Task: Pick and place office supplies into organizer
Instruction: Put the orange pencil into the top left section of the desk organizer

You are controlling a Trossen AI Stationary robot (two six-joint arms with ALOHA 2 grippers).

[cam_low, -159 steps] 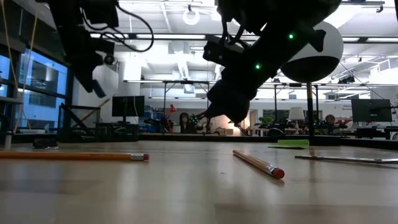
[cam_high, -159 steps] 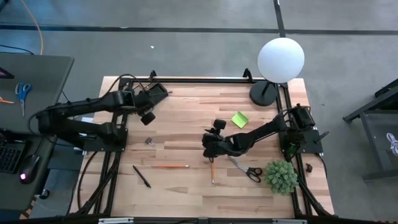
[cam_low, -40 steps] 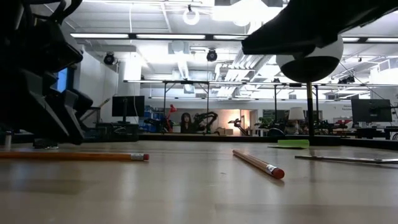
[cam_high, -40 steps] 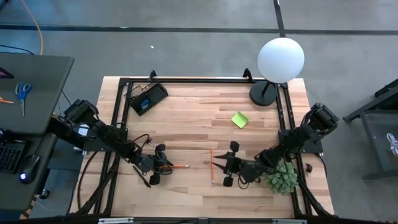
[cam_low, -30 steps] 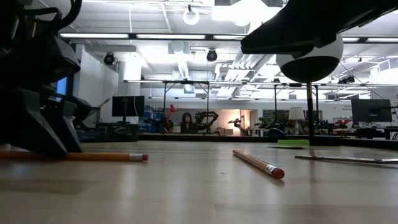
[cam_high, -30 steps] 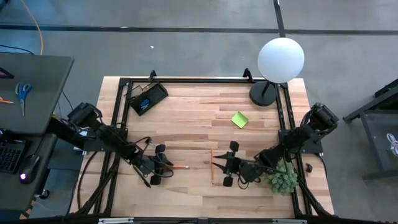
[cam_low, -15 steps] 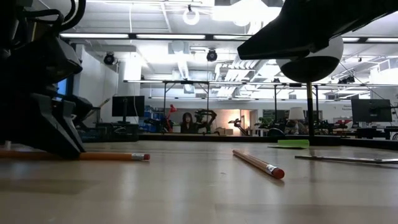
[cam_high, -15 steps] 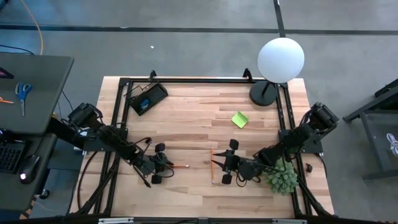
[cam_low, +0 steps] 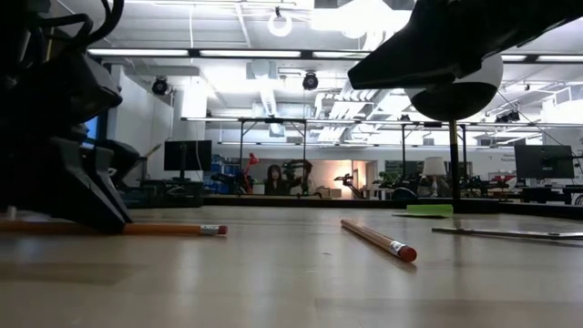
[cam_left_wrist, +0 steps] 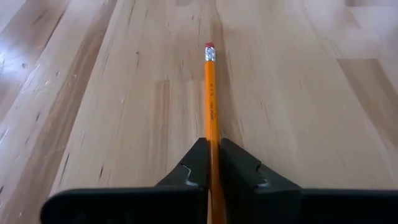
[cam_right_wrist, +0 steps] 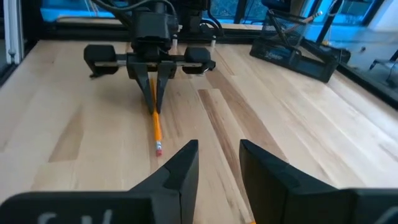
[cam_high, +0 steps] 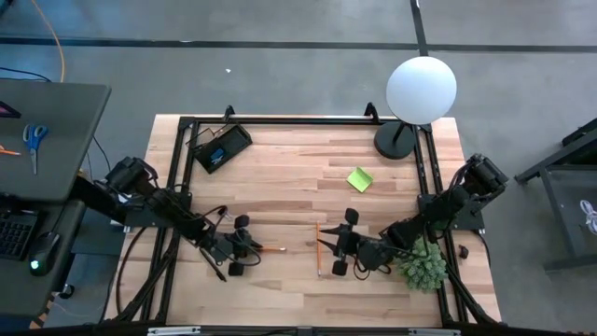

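An orange pencil [cam_left_wrist: 211, 99] lies on the wooden table left of the middle, its eraser end [cam_high: 279, 250] pointing toward the table's right. My left gripper [cam_high: 246, 249] is low at the table and shut on it. My right gripper [cam_right_wrist: 217, 158] hovers open and holds nothing. It hangs above a second pencil [cam_high: 317, 252] that lies on the table right of the middle. The black organizer [cam_high: 221, 147] stands at the far left corner. A lime-green sticky-note pad [cam_high: 359, 178] lies flat toward the far right. My left gripper pinches the orange pencil's shaft [cam_left_wrist: 212, 146] between its two fingers [cam_left_wrist: 198, 163], on the half away from the eraser. The fingers slant down from the table's left and lie along the pencil. The pencil rests on the table, its eraser end [cam_left_wrist: 209, 47] sticking out ahead.
A white globe lamp [cam_high: 421, 89] with a round black base [cam_high: 395, 141] stands at the far right corner. A green bushy plant [cam_high: 422, 264] sits by my right arm. Scissors [cam_low: 506, 233] lie flat at the right. Bare wood shows in the table's middle.
My left gripper has come down to the table and shut on the orange pencil. The pencil has slid a little toward the table's right and still lies on the wood.
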